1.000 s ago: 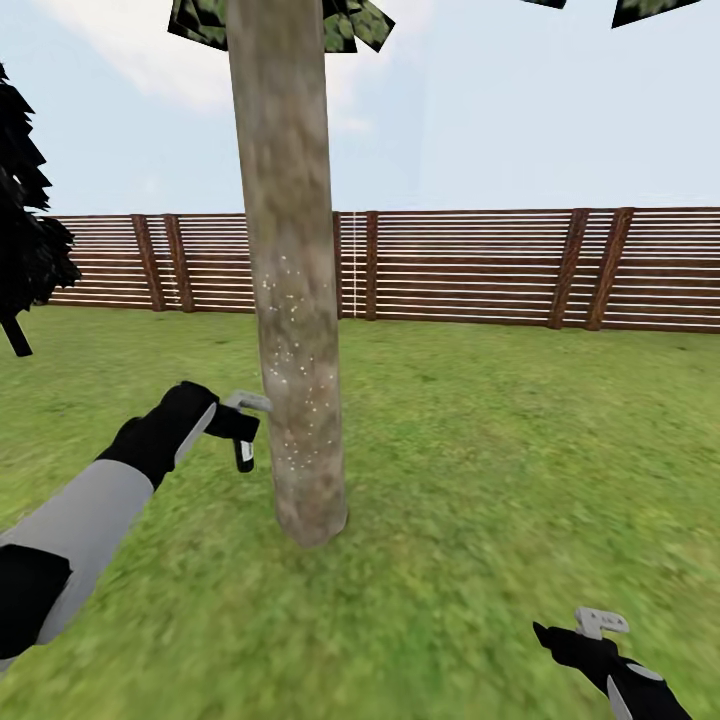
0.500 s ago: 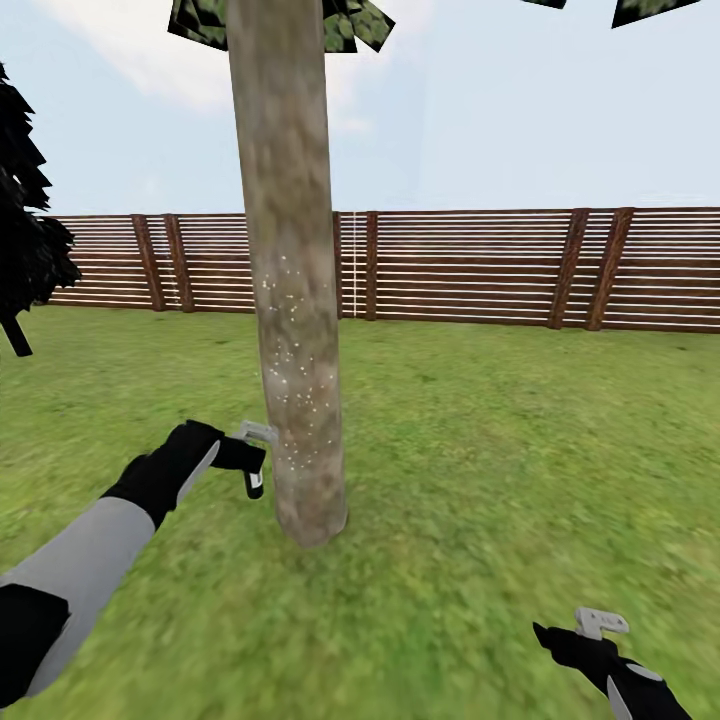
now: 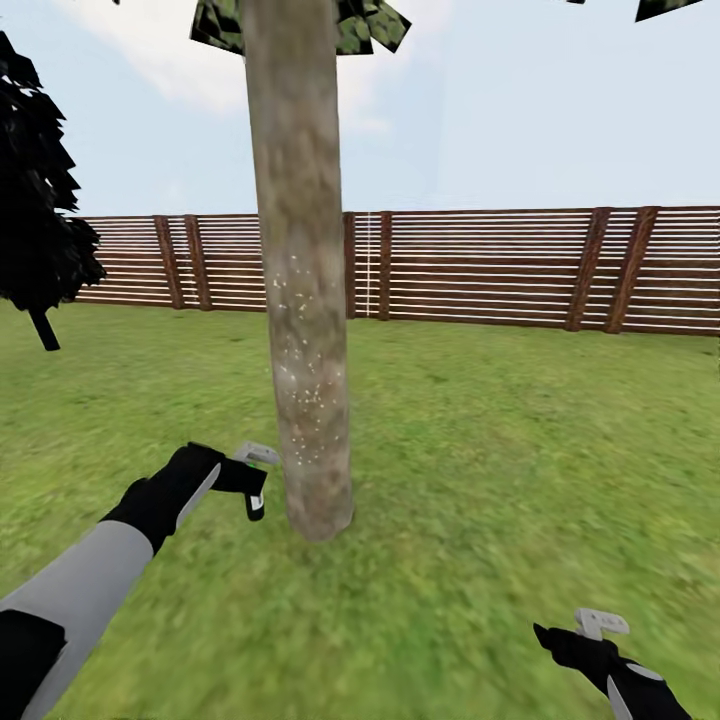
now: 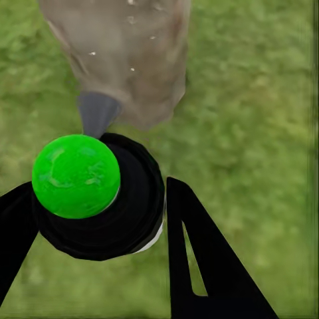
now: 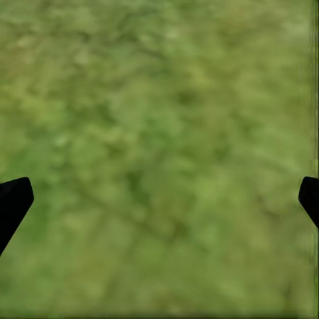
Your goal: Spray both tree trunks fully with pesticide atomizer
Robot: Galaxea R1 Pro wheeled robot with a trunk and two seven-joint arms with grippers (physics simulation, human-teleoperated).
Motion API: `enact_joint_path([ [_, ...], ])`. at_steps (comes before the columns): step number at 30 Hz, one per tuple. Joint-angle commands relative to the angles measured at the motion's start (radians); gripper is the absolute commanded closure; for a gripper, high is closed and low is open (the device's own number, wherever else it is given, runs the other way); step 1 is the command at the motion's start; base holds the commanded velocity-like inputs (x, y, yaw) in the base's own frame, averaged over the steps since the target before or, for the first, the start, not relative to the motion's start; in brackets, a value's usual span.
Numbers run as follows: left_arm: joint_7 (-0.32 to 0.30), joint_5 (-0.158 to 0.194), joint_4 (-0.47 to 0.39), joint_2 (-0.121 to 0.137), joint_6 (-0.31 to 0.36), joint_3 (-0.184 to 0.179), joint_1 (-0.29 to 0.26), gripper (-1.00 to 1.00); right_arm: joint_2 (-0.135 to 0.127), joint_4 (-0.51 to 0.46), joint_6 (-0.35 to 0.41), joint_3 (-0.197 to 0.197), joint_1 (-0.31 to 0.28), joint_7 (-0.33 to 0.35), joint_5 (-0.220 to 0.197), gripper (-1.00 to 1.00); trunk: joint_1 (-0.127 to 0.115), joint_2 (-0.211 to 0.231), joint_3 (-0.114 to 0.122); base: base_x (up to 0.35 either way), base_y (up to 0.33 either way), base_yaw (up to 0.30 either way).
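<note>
A thick beige-grey tree trunk (image 3: 300, 300) rises from the grass floor (image 3: 480, 480), with pale specks along its lower stretch. My left gripper (image 3: 238, 478) is shut on the pesticide atomizer (image 3: 254, 488), a small black bottle whose grey spray head sits just left of the trunk's base. In the left wrist view the atomizer (image 4: 100, 199) sits between two black fingers (image 4: 199, 259), its grey nozzle aimed at the trunk (image 4: 126, 53). My right gripper (image 3: 590, 635) hangs low at the near right, open over bare grass (image 5: 159, 133).
A brown slatted fence (image 3: 480, 265) runs across the back of the lawn. A thin-trunked near-black tree (image 3: 40, 220) stands at the far left. Green leaf clumps (image 3: 370, 20) hang at the top of the trunk.
My left gripper has lowered the atomizer along the trunk toward its base. The head camera has turned slightly, shifting the whole scene to the right. The right arm has stayed put.
</note>
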Motion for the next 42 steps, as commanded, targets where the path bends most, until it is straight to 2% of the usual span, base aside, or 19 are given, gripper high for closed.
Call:
enact_joint_path([
  [1, 0.001, -0.001, 0.0, -0.006, 0.0, 0.0, 0.005, 1.0, 0.0, 0.0, 0.0, 0.0, 0.0, 0.0, 0.0, -1.0, 0.0, 0.0, 0.0, -0.071, -0.292, 0.018],
  [7, 0.002, 0.001, 0.0, -0.025, 0.0, 0.0, 0.014, 1.0, 0.0, 0.0, 0.0, 0.0, 0.0, 0.0, 0.001, -1.0, 0.0, 0.0, 0.0, -0.013, -0.315, 0.191],
  [14, 0.003, 0.002, 0.0, -0.028, -0.026, 0.0, 0.03, 1.0, 0.0, 0.0, 0.0, 0.0, 0.0, 0.001, 0.0, -1.0, 0.0, 0.0, 0.0, 0.012, -0.1, 0.239],
  [20, 0.006, 0.003, 0.0, -0.028, -0.029, 0.004, 0.044, 1.0, 0.0, 0.0, 0.0, -0.001, 0.0, 0.0, 0.001, -1.0, 0.0, 0.0, 0.0, 0.097, -0.276, 0.026],
  [25, 0.006, 0.003, 0.0, -0.054, -0.029, 0.005, 0.045, 1.0, 0.0, 0.0, 0.0, -0.001, 0.0, 0.0, 0.001, -1.0, 0.0, 0.0, 0.0, 0.037, -0.314, 0.027],
  [31, 0.006, 0.003, 0.0, -0.057, -0.029, 0.005, 0.048, 1.0, 0.0, 0.0, 0.0, 0.0, 0.0, 0.0, 0.001, -1.0, 0.0, 0.0, 0.0, 0.002, -0.301, 0.215],
  [42, 0.006, 0.003, 0.0, -0.057, -0.03, 0.005, 0.052, 1.0, 0.0, 0.0, 0.0, 0.0, 0.0, 0.001, 0.001, -1.0, 0.0, 0.0, 0.0, 0.0, -0.042, 0.177],
])
